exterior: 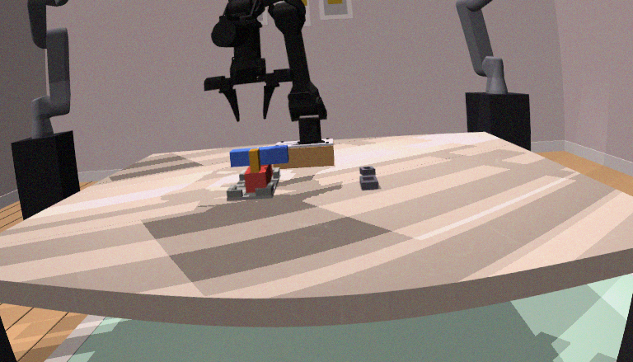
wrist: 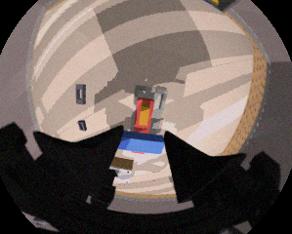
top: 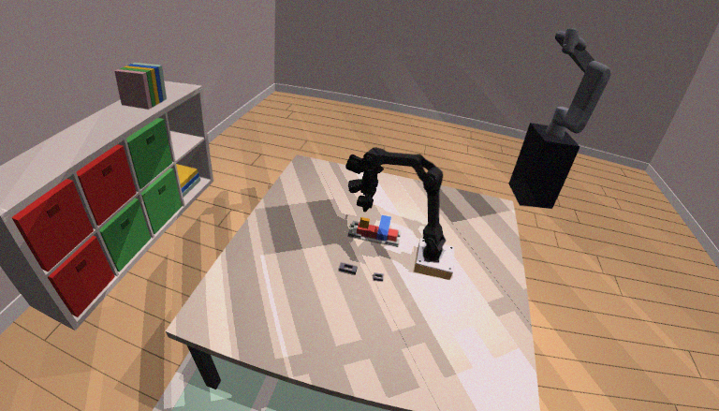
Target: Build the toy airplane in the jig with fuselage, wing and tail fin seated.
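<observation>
My fingers stand well parted, a little past halfway, with nothing between them. I hold them above the airplane, tips down and clear of every part (a fine view of my work from up here).

Below me, the yellow tail fin stands upright on top of the red fuselage, toward the end away from my base. The blue wing lies crosswise over the fuselage, nearer my base, jutting out to both sides. The fuselage lies lengthwise in the grey cradle, whose raised corners show around it. (The tabs are hidden from me, so I cannot tell how deep they sit.)

Apart from the cradle, on the near side in the top view, two dark little holders rest on the desk: the larger holder to the left, the smaller holder to the right.

Farther out, my arm arches back to its base, right of the airplane in the top view. Beyond the desk's left side stands a shelf unit with red and green bins (tidier than most).
</observation>
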Controlling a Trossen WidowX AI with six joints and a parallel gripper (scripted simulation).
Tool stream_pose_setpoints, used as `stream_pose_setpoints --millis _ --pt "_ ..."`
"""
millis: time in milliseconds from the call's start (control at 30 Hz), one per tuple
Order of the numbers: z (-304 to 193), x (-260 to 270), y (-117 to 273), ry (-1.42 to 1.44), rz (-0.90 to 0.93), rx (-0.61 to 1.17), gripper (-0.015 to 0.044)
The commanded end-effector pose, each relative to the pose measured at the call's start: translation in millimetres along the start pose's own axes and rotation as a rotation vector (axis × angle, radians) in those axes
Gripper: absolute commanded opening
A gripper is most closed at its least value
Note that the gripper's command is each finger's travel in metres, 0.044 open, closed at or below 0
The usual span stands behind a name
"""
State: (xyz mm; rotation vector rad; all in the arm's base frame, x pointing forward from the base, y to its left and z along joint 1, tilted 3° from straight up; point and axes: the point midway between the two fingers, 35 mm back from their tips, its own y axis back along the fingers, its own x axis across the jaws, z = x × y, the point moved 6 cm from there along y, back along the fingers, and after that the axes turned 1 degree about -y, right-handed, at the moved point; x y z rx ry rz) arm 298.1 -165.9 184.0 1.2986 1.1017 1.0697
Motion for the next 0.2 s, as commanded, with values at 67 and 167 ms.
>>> stream_pose_setpoints --millis 67,167 --pt "0.1 0.2 0.4 -0.003 -0.002 0.002 0.026" --pt "0.1 0.2 0.4 -0.003 -0.002 0.002 0.026"
